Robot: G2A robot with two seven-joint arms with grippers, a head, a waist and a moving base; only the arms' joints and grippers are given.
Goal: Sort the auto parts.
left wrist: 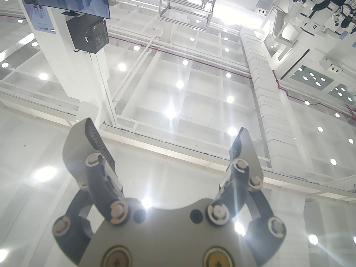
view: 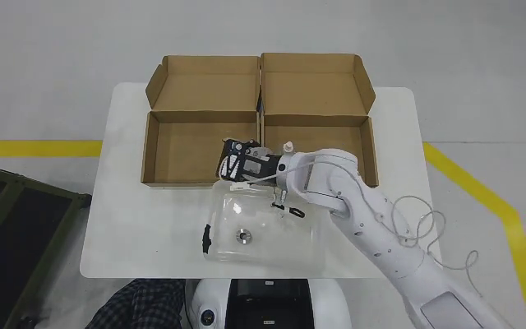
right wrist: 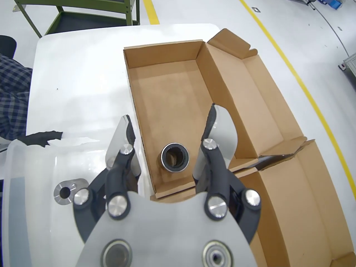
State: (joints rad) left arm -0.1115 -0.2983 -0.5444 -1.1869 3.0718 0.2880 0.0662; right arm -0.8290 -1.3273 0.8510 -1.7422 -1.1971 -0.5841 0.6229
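Table point(view: 123, 214) bearing 2 cardboard boxes point(view: 193, 152), yellow floor stripe point(view: 49, 148), green rack point(right wrist: 129, 1)

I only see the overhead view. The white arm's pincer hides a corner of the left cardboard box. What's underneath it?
Observer: A metal ring sits in that box, near its corner, below the right pincer.
Visitor: Is the pincer gripping it?
Observer: No, it is open and empty; the ring rests on the box floor.
Visitor: And the other arm?
Observer: The left pincer is open and empty, pointing up at the ceiling.
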